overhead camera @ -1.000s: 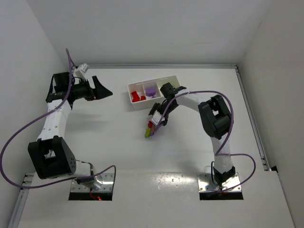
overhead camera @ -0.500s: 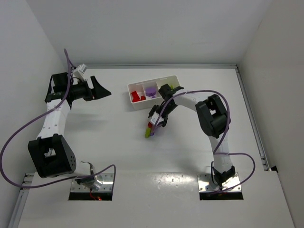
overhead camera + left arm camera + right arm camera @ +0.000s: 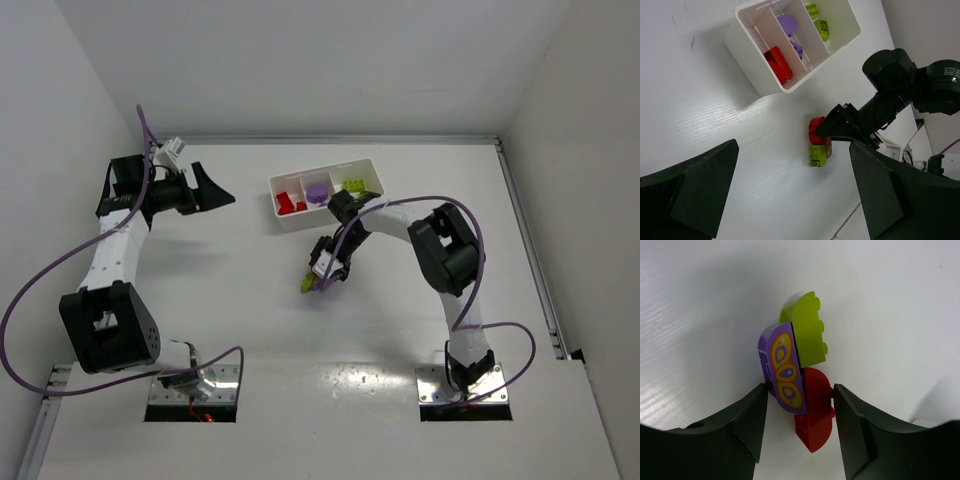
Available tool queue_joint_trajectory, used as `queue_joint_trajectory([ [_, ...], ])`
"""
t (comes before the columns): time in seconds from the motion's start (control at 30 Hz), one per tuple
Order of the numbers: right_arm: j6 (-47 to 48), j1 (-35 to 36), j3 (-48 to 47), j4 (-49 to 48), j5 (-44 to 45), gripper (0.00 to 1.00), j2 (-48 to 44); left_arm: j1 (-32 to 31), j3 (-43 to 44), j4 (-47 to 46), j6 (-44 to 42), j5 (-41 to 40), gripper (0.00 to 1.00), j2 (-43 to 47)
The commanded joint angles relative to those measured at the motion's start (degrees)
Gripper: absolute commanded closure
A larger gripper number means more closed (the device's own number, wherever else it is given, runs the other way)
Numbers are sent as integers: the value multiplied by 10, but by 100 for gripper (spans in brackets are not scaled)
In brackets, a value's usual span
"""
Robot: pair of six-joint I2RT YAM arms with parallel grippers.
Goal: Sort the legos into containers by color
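The right arm reaches from its base toward 11 o'clock, elbow bent, with the right gripper (image 3: 325, 268) tipped down onto the white table (image 3: 200, 290). In the right wrist view its jaws press on a brick cluster (image 3: 797, 375). One finger touches the purple brick (image 3: 782, 371), which has a yellow-orange print, and the other touches the red brick (image 3: 815, 412). The lime green brick (image 3: 807, 332) sticks out at 12 o'clock, beyond the fingertips. The cluster rests on the table at 7 o'clock of the white tray (image 3: 300, 222), near it but apart.

The left arm stands folded high at the table's 9 o'clock side. The left gripper (image 3: 215, 190) points toward 3 o'clock with its jaws spread wide, holding nothing.

The tray holds red bricks (image 3: 290, 203) in its 9 o'clock compartment, purple bricks (image 3: 318, 192) in the middle one and lime green bricks (image 3: 352, 185) in the 3 o'clock one. Plain white walls (image 3: 300, 60) close in the table on three sides.
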State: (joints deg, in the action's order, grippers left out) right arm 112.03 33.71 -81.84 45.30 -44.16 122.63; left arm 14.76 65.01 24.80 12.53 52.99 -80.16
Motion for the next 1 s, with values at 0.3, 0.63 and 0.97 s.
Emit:
queue_joint_trajectory([
  [0.3, 73, 13, 7, 66, -48, 50, -52, 8, -2, -13, -1, 27, 0, -3],
  [0.63, 73, -1, 41, 74, -41, 22, -94, 8, -2, -13, -1, 38, 0, -19],
  [0.97, 73, -24, -11, 34, 1, 44, -36, 8, 4, -19, 5, 43, 0, -30],
])
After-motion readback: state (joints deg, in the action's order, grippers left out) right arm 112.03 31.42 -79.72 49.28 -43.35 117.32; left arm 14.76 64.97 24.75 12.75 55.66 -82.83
